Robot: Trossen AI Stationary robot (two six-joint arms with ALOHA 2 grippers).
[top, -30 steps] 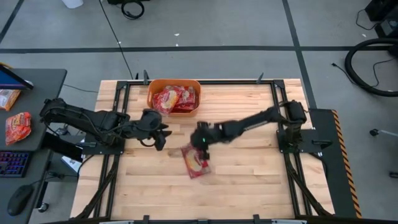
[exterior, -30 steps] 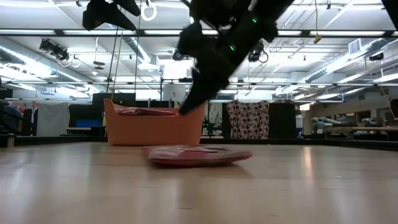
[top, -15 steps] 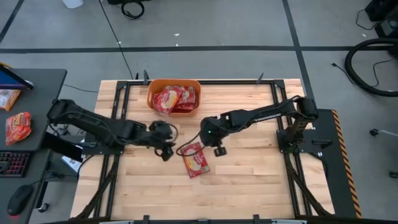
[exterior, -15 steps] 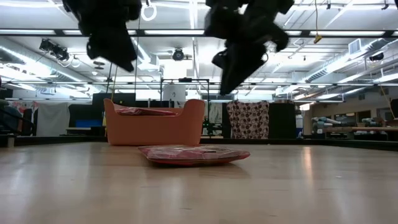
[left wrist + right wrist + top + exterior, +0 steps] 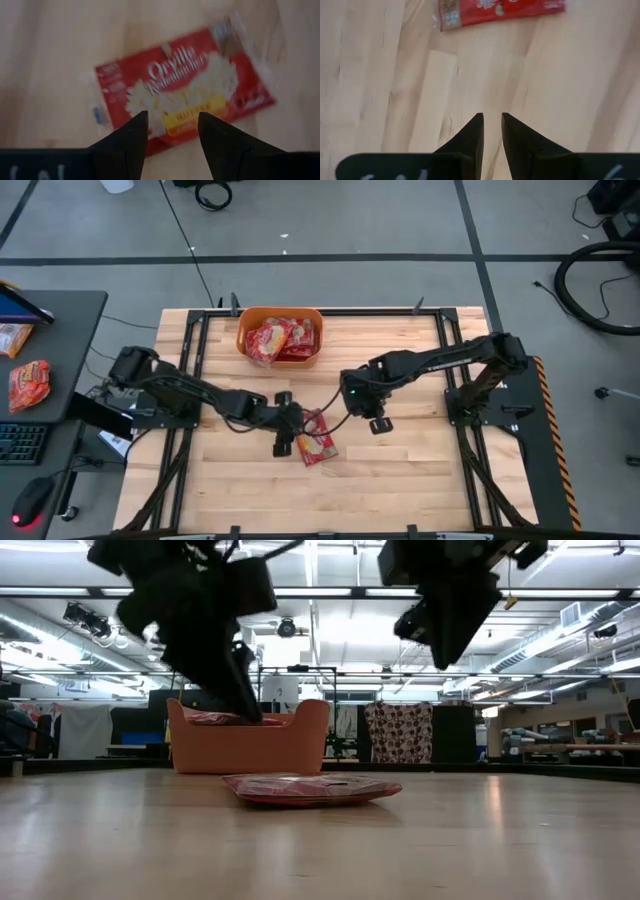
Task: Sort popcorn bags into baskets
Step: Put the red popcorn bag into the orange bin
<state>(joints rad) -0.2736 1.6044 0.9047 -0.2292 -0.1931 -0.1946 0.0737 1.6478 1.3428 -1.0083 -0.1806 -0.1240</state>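
1 popcorn bag (image 5: 316,438) is lying flat on the wooden counter (image 5: 400,470), near the middle, label up, and it is showing as a low red mound in the low view (image 5: 312,788). 1 orange basket (image 5: 247,326) is sitting at the far edge of the counter, well apart from that bag, with a pile of red bags (image 5: 280,340) inside it; at least 3 seem to be in there, though I cannot count them exactly. 2 dark arms are working here. The left hand (image 5: 283,440) is hanging just beside the loose bag, its 2 fingers (image 5: 127,142) standing apart with nothing between them, the bag's label showing past the tips in the left wrist view. The right hand (image 5: 376,421) is hovering over bare wood on the other side of the bag, near it but not touching, its fingers (image 5: 475,135) drawn close with a narrow gap and nothing gripped. Nothing is lying between the bag and the basket. Off the counter's left side, a dark desk (image 5: 70,310) is carrying 2 more red packets (image 5: 28,383), a keyboard (image 5: 20,443) and a mouse (image 5: 30,502). Beyond the counter, grey floor with dark tape lines is showing, and the low view is taking in a big hall with bright ceiling lights (image 5: 560,635).
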